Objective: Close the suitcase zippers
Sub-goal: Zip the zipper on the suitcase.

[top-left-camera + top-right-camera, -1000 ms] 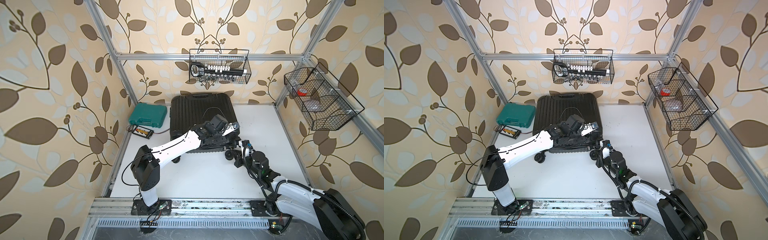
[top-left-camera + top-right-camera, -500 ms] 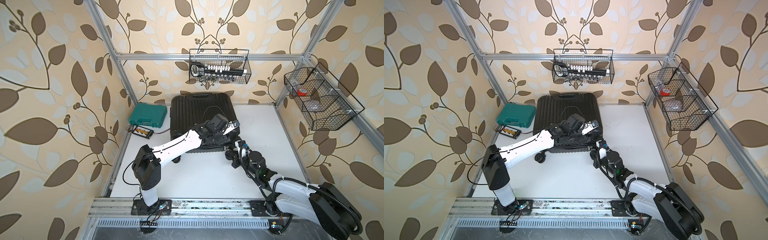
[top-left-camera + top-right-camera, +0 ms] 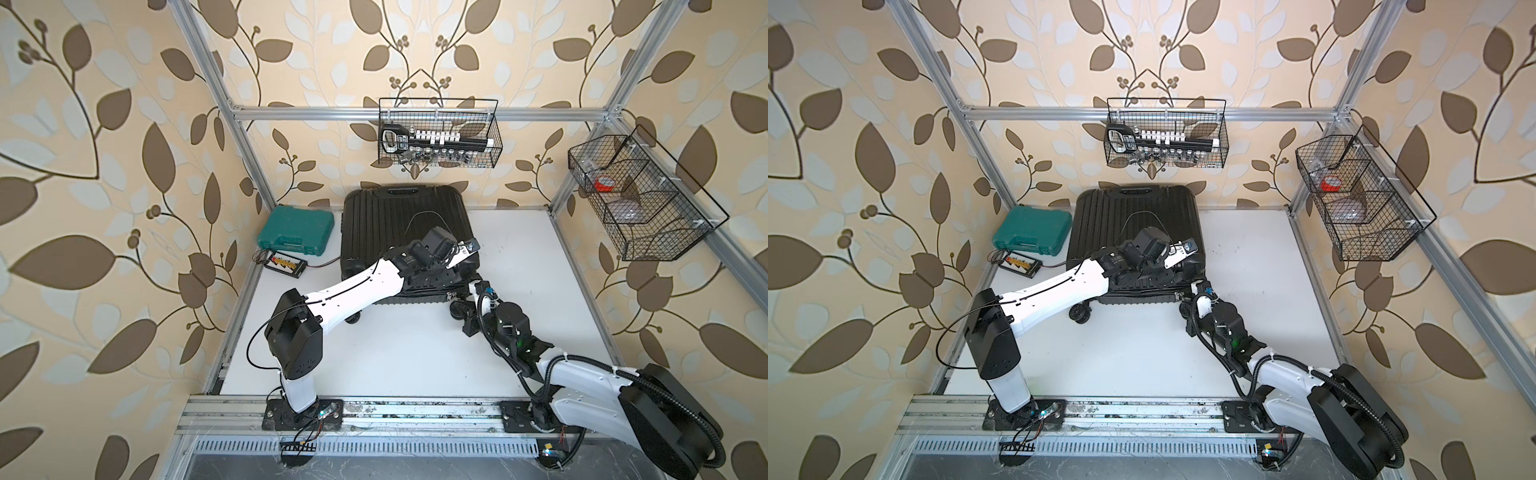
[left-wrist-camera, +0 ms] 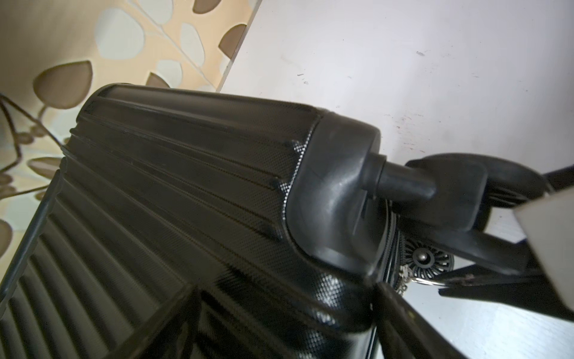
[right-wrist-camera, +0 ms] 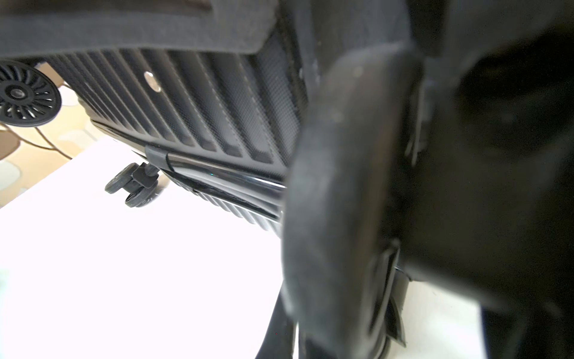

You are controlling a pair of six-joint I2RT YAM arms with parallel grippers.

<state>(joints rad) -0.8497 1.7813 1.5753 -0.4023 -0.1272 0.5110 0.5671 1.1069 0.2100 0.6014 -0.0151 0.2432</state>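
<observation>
The black ribbed suitcase (image 3: 395,224) (image 3: 1133,224) lies flat at the back of the white table. My left gripper (image 3: 451,276) (image 4: 285,310) reaches over its near right corner, open wide, one finger on the shell (image 4: 186,186) and one beside the rim. The zipper track (image 4: 393,236) runs round that corner past the wheels (image 4: 450,192). My right gripper (image 3: 459,297) (image 4: 444,284) sits low at the same corner, shut on the metal ring of a zipper pull (image 4: 403,275). In the right wrist view a blurred wheel (image 5: 341,186) hides the fingers.
A teal tool case (image 3: 296,230) and a small black box with coloured parts (image 3: 286,262) lie left of the suitcase. Wire baskets hang on the back wall (image 3: 438,133) and on the right frame (image 3: 636,199). Bare white table (image 3: 415,357) lies in front.
My right gripper has edged slightly left along the suitcase's near right corner, staying shut. The left arm has hardly moved.
</observation>
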